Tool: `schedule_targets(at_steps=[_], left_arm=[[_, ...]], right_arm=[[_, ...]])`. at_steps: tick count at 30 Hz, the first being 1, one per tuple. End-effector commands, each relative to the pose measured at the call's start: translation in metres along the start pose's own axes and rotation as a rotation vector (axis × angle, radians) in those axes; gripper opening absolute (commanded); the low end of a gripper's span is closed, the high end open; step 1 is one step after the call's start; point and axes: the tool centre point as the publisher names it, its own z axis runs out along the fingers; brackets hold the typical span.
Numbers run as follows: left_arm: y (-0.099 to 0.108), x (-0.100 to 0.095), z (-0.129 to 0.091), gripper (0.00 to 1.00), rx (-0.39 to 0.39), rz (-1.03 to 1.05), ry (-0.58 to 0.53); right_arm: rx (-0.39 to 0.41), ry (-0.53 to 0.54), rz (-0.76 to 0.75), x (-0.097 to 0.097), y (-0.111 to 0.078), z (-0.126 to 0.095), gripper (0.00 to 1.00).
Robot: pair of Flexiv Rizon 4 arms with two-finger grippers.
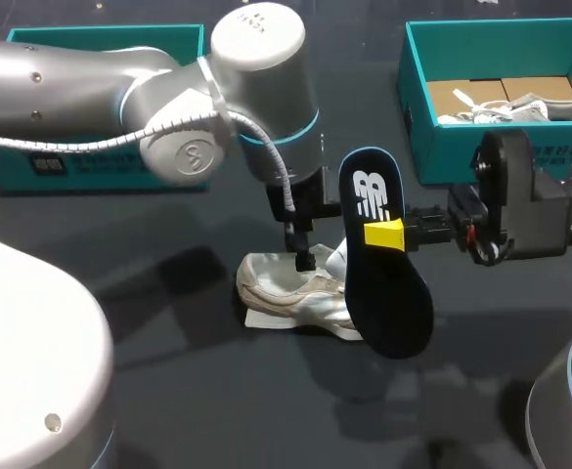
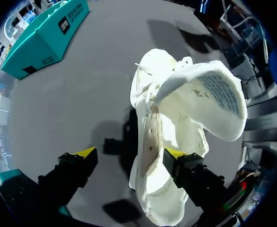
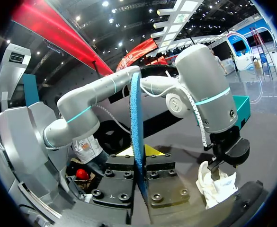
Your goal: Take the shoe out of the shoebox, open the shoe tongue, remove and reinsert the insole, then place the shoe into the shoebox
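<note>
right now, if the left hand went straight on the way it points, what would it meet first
The white shoe, just under the left hand; one finger likely meets bare table instead.

The right fingers (image 1: 383,234) pinch the dark insole (image 1: 391,308) upright beside the white shoe (image 1: 290,288).

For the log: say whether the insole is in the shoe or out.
Out: right gripper holds the insole upright, outside the shoe.

The table (image 1: 207,410) is a plain, smooth, matte surface of dark grey, showing as a paler grey in the left wrist view, and the light on it is soft, throwing blurred, darker shadows in patches across its middle and over its near part.
</note>
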Motion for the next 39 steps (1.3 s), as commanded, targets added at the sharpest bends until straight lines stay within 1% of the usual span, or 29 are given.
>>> schedule_targets(at_steps=[1,3,5,8,9,10,11,19,25,33,39], left_arm=[[-0.006,-0.004,0.015,0.76,-0.017,-0.005,0.008],[-0.006,-0.004,0.019,0.69,-0.021,-0.007,0.016],[-0.005,-0.003,0.023,0.53,-0.025,-0.007,0.020],[-0.004,-0.002,0.026,0.34,-0.030,0.000,0.033],[-0.004,-0.001,0.026,0.22,-0.029,0.003,0.035],[-0.004,-0.001,0.027,0.03,-0.029,0.006,0.037],[-0.004,0.000,0.027,0.00,-0.030,0.010,0.039],[0.000,-0.001,0.024,0.00,-0.026,0.047,0.054],[0.004,-0.001,0.012,0.00,-0.006,0.120,0.077],[0.007,-0.004,-0.015,0.00,0.025,0.339,0.118],[0.004,-0.005,-0.030,0.00,0.019,0.547,0.129]], right_arm=[[0.000,-0.003,0.001,0.001,-0.001,0.001,0.00],[0.000,-0.003,0.001,0.001,-0.001,0.001,0.00],[0.000,-0.003,0.001,0.001,-0.001,0.001,0.00],[0.000,-0.003,0.001,0.001,-0.001,0.001,0.00],[0.000,-0.003,0.001,0.001,-0.001,0.001,0.00],[0.000,-0.003,0.001,0.001,-0.001,0.001,0.00],[0.000,-0.003,0.001,0.001,-0.001,0.001,0.00],[0.000,-0.003,0.001,0.001,-0.001,0.001,0.00],[0.000,-0.003,0.001,0.001,-0.001,0.001,0.00],[0.000,-0.003,0.001,0.001,-0.001,0.001,0.00],[0.000,-0.003,0.001,0.001,-0.001,0.001,0.00]])
